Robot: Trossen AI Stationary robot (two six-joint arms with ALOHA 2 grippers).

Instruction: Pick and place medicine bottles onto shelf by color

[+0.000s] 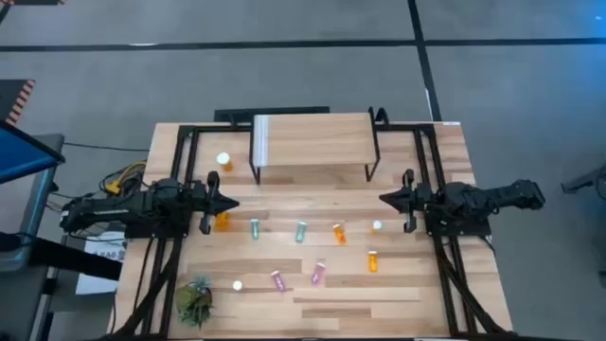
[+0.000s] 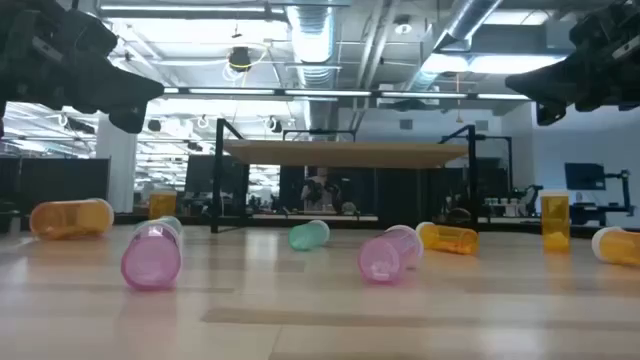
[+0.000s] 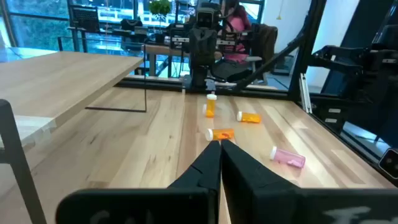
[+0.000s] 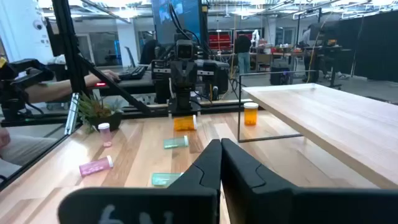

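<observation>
Both grippers, left gripper [image 1: 230, 202] and right gripper [image 1: 386, 198], hover with fingers pressed together; medicine bottles [image 1: 301, 231] lie scattered before the empty shelf [image 1: 312, 142].

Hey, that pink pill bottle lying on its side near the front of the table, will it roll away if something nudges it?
Probably yes. The pink bottle lies on its round side on the smooth wooden table, so a sideways nudge would likely send it rolling. It looks see-through and empty, so it is probably light and would skid easily. Its smooth plastic may be slippery to pinch.

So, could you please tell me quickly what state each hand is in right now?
Left hand: closed, holding nothing, above the table's left side.
Right hand: closed, holding nothing, above the right side.
</observation>
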